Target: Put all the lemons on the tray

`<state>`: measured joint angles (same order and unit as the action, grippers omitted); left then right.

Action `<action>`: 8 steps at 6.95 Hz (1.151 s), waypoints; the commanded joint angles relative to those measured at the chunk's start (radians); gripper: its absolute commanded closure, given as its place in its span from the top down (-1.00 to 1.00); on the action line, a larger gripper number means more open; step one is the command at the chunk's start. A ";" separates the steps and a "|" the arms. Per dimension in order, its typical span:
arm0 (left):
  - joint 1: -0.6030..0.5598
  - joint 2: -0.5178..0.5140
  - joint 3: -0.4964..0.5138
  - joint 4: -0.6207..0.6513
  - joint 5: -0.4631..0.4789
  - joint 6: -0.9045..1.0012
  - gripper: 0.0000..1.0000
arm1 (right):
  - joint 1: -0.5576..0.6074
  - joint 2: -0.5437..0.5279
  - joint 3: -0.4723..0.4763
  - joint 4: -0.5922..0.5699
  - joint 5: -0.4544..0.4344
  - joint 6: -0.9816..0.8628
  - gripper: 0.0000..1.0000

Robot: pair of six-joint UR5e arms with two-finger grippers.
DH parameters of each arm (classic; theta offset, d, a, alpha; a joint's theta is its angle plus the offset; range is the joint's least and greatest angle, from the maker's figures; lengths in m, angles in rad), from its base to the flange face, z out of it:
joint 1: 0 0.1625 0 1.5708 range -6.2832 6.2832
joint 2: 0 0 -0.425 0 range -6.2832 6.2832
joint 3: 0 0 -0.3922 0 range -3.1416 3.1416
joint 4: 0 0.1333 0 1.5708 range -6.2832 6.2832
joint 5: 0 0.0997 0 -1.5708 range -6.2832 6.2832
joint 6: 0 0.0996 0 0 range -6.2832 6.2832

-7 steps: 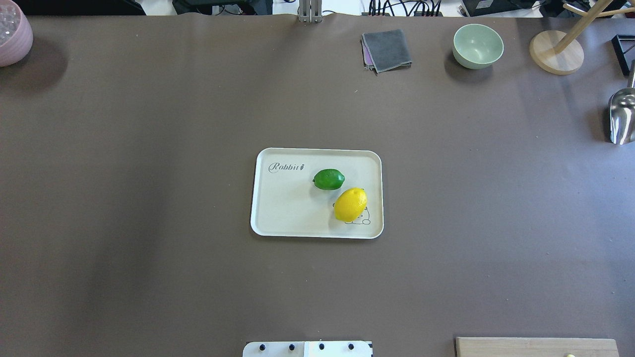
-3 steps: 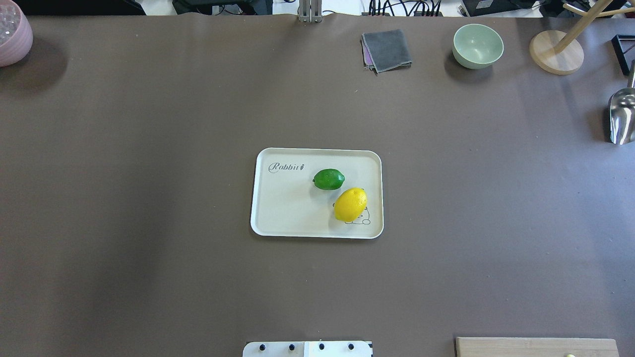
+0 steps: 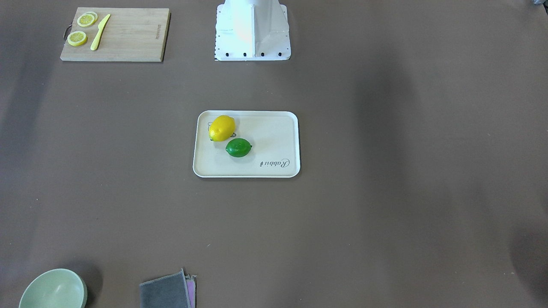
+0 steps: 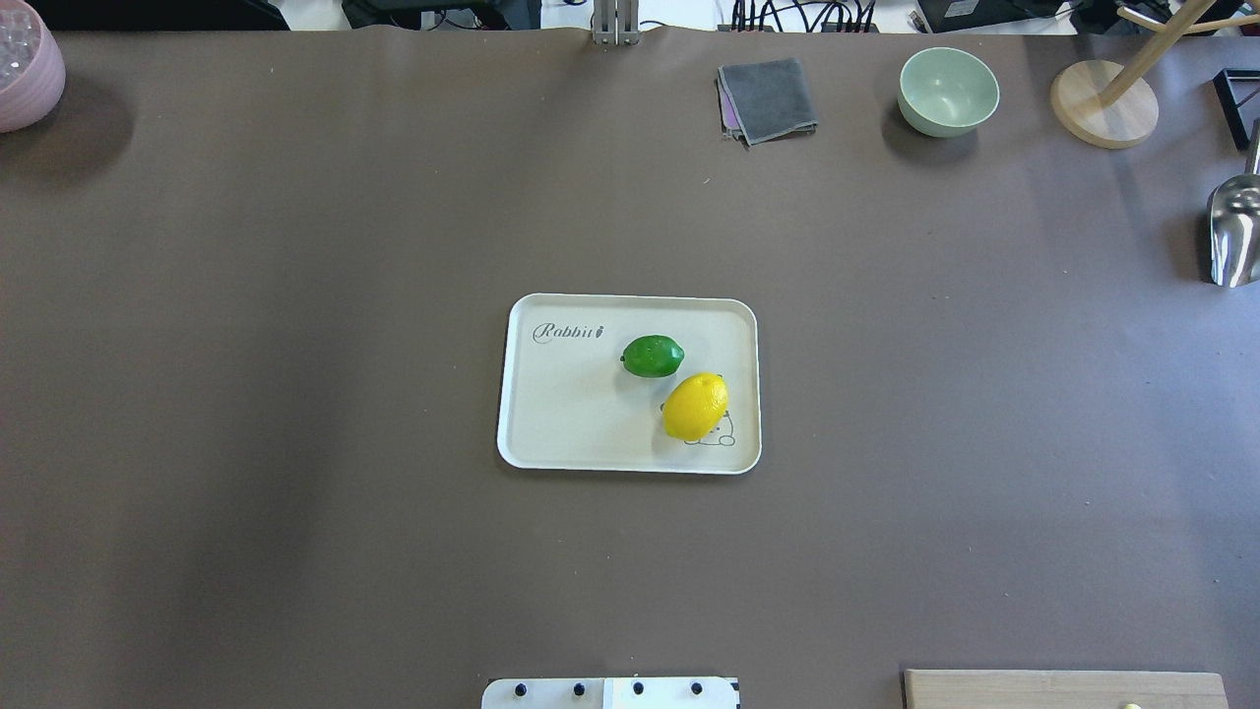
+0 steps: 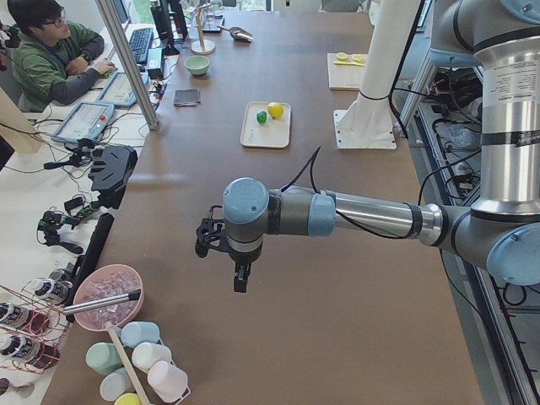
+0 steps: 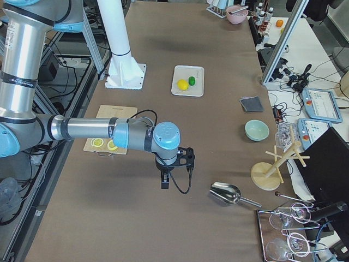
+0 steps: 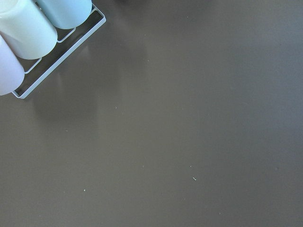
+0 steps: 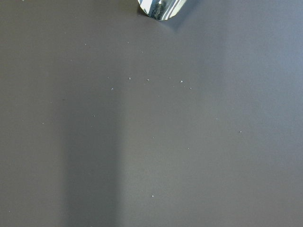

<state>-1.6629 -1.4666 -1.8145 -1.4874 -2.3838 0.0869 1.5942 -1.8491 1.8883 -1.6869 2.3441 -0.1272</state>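
The cream tray (image 4: 551, 414) lies mid-table, also in the front-facing view (image 3: 274, 137). The yellow lemon (image 4: 695, 406) and the green lemon (image 4: 652, 355) both rest on it, close side by side; they also show in the front-facing view, yellow (image 3: 222, 128) and green (image 3: 238, 147). Neither gripper is near the tray. The left gripper (image 5: 239, 278) hangs over bare table at the table's left end. The right gripper (image 6: 165, 182) hangs over bare table at the right end, near a metal scoop (image 6: 226, 192). I cannot tell whether either is open or shut.
A wooden cutting board (image 3: 128, 38) with lemon slices (image 3: 77, 38) and a yellow knife (image 3: 99, 31) lies near the robot's base. A green bowl (image 4: 947, 91), grey cloth (image 4: 768, 98), wooden stand (image 4: 1102, 103) and pink bowl (image 4: 25, 64) line the far edge. Cups in a rack (image 7: 28, 33) stand by the left gripper.
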 commanded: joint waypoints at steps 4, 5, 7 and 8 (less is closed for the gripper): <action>0.005 0.111 0.001 -0.284 0.000 -0.003 0.99 | -0.010 -0.002 0.000 0.016 0.004 0.001 1.00; 0.014 0.111 0.003 -0.283 0.000 -0.004 0.99 | -0.010 0.001 0.000 0.016 0.004 0.001 1.00; 0.021 0.109 0.003 -0.283 0.001 -0.004 0.99 | -0.011 0.001 0.000 0.016 0.004 0.003 1.00; 0.022 0.106 0.003 -0.283 0.002 -0.003 0.99 | -0.013 0.001 0.000 0.016 0.004 0.003 1.00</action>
<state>-1.6424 -1.3582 -1.8118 -1.7697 -2.3828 0.0832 1.5828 -1.8486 1.8883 -1.6705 2.3485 -0.1248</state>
